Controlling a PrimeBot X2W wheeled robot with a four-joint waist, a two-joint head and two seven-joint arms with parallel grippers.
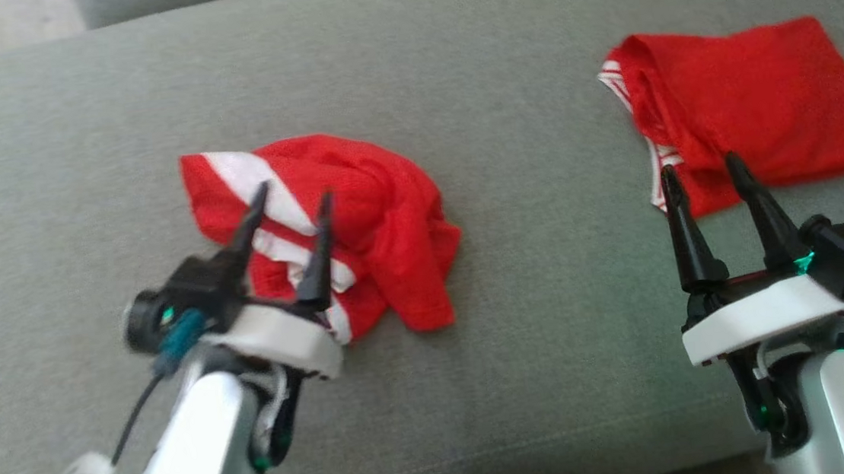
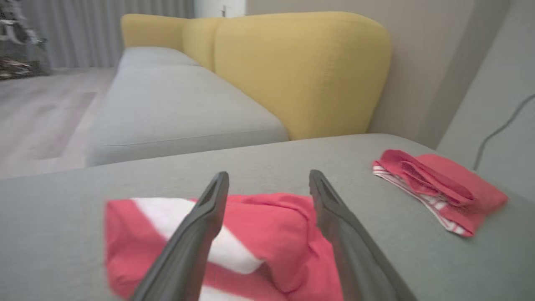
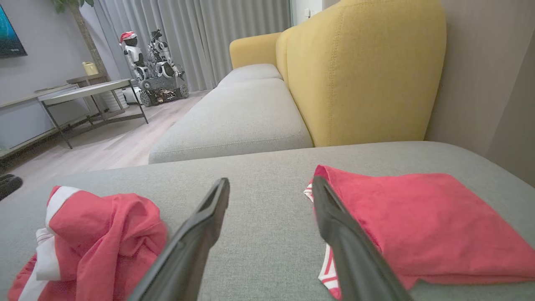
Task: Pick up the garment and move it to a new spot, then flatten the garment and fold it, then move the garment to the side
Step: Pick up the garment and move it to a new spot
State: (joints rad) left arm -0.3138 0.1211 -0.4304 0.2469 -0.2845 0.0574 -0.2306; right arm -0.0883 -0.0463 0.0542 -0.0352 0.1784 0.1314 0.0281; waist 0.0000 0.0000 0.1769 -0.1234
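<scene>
A crumpled red garment with white stripes (image 1: 382,217) lies in a heap on the grey cushion (image 1: 536,319), left of centre. My left gripper (image 1: 293,191) hovers over its near left part, open, with nothing between the fingers; in the left wrist view the fingertips (image 2: 217,188) frame the heap (image 2: 271,234). A second red garment (image 1: 761,100) lies folded flat at the right. My right gripper (image 1: 699,164) stands open at that garment's near left corner, holding nothing. The right wrist view shows the folded piece (image 3: 418,225) on the right and the crumpled heap (image 3: 104,234) at lower left.
A yellow sofa backrest (image 3: 359,71) and another grey seat (image 3: 238,113) lie beyond the cushion's far edge. A dark cable (image 2: 501,125) runs down the upholstery at right. Wood floor, a low table (image 3: 83,90) and parked robots (image 3: 150,62) stand further off.
</scene>
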